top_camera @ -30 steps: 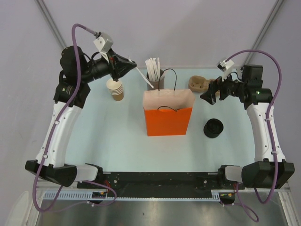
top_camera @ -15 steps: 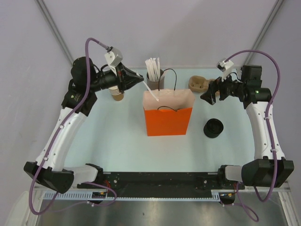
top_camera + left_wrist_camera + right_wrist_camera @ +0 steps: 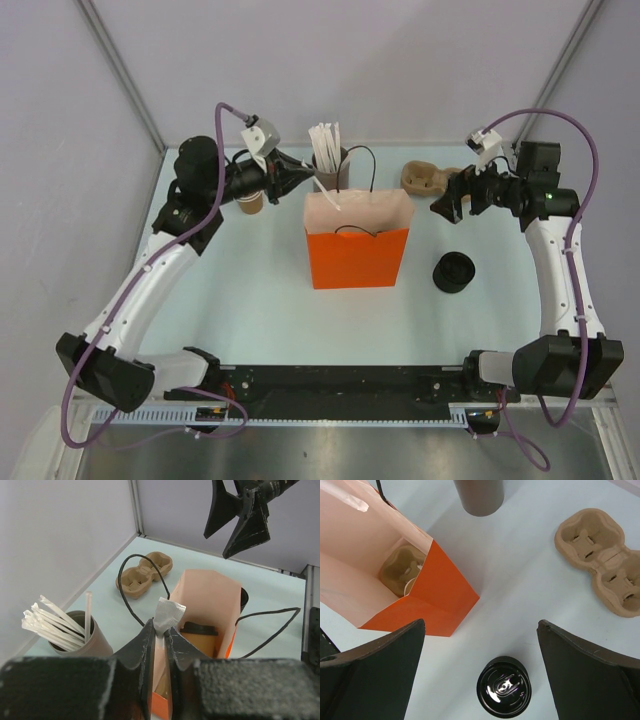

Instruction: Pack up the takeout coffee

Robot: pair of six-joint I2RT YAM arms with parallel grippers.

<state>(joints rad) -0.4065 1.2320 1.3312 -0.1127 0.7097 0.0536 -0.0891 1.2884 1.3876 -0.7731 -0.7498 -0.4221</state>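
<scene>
Takeout coffee (image 3: 199, 635) near outstretched left arm (image 3: 160, 280)

Left arm (image 3: 150, 285), right arm (image 3: 562, 280): white covers, black joints, purple cables (image 3: 545, 110). Left end effector (image 3: 159, 630), right end effector (image 3: 481, 623): black.

A pale blue-green table (image 3: 250, 300) fills the centre of the overhead view, enclosed by plain lilac-grey walls (image 3: 400, 60). Grey metal posts (image 3: 120, 72) run diagonally at upper left and upper right; lighting is even, shadows soft.
</scene>
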